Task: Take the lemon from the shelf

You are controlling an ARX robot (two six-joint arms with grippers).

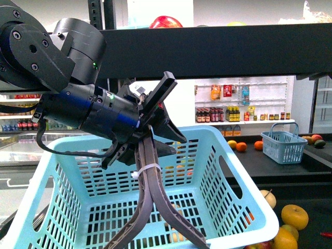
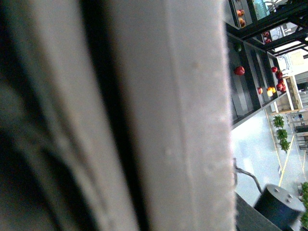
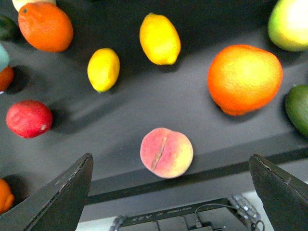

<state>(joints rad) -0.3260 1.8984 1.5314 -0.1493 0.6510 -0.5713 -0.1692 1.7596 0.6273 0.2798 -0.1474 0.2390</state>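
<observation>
While we hover: our right hand (image 3: 171, 192) hangs above the shelf (image 3: 120, 120), fingers spread wide with nothing between them.
Lemon: two yellow ones lie on the dark tray; the nearer lemon (image 3: 160, 38) sits beyond the peach (image 3: 166, 152), a smaller lemon (image 3: 103, 69) just beside it.
How we go well: we judge it best to pass over the peach, centre the fingers on the nearer lemon across its narrow side, then lower and close gently, since it looks smooth and may roll.
In the way: peach lies between hand and lemon; a big orange (image 3: 244, 78) is near on one side.
Around: a red fruit (image 3: 29, 118) and another orange (image 3: 45, 26) lie well apart.
Left hand (image 1: 155, 116): holds the basket (image 1: 249, 171) by its handle straps; its wrist view is blocked by a blurred pale surface.
</observation>
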